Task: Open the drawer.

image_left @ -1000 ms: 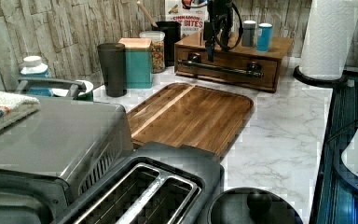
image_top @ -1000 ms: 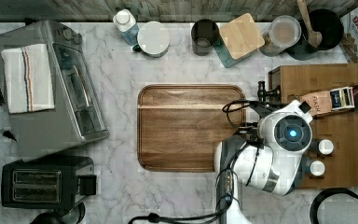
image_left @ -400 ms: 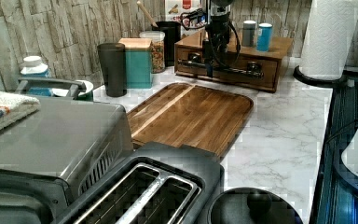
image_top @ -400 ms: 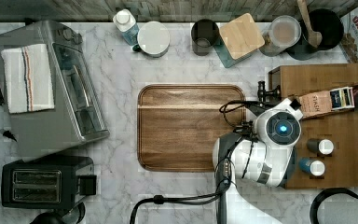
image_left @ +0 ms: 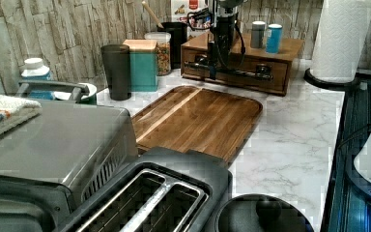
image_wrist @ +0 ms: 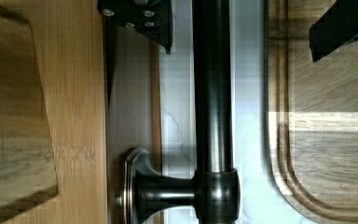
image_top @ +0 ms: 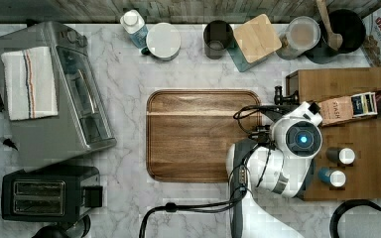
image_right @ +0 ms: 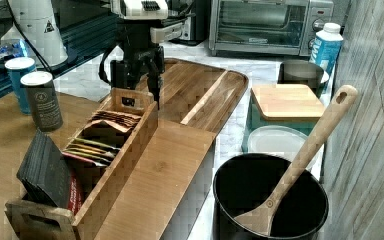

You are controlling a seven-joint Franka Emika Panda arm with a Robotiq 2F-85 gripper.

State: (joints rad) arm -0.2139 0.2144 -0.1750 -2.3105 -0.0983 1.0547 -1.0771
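Right, gripper (image_wrist: 242, 28) jaws wide, straddling drawer's (image_left: 236, 65) handle bar (image_wrist: 212, 93) w/o touching; one finger (image_wrist: 142, 18) by drawer front.

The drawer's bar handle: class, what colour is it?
Black, with a metallic sheen; the handle shows best in the wrist view.

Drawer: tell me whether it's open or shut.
Shut. The left view shows the drawer front flush with the cabinet; the open claw straddles its handle.

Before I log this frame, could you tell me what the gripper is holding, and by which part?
Nothing is held yet: the gripper is open, its fingers straddling the drawer handle without touching it.
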